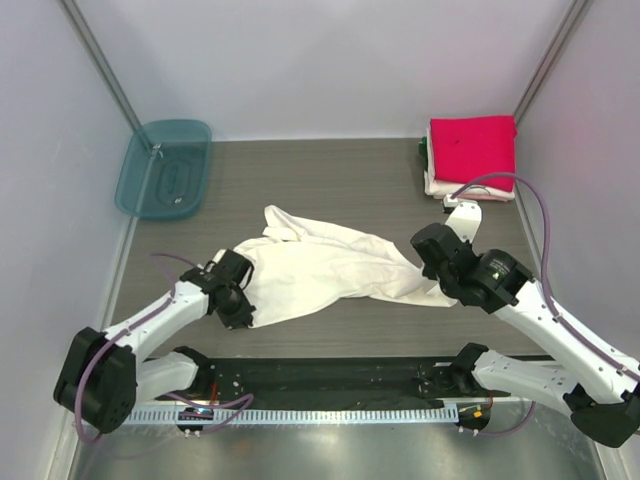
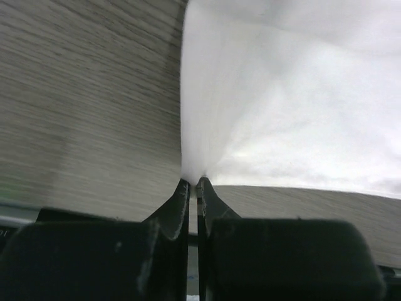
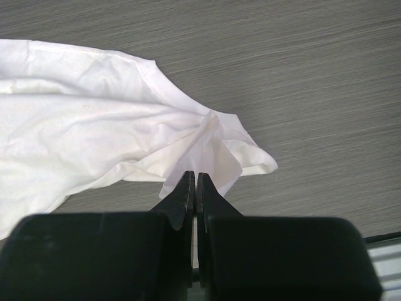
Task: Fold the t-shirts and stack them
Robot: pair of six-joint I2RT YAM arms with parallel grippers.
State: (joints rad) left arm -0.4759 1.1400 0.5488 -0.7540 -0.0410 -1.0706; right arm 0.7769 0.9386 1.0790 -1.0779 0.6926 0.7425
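**Jaws of left gripper (image 2: 193,182) and right gripper (image 3: 192,175) clamped on cream-white tee (image 1: 310,265)**

The table (image 1: 330,180) was taken up at its centre by the tee, which was left crumpled and unfolded, with cloth bunched toward 11 o'clock. The teal tub (image 1: 165,168) was set at 10 o'clock, well apart from it. At 1 o'clock a folded stack was kept, with a pinkish-red tee (image 1: 472,145) laid on top of pale ones (image 1: 440,185).

The left gripper was pinched tight on the cloth's edge at the tee's 8 o'clock. The right gripper was pinched on a puckered corner at its 4 o'clock.

The step in hand was judged to be spreading the tee flat. It would be done well if both pinches were drawn apart evenly, toward 9 and 3 o'clock. The cloth should be kept low, so that wrinkles were pulled out without the thin corner slipping free.
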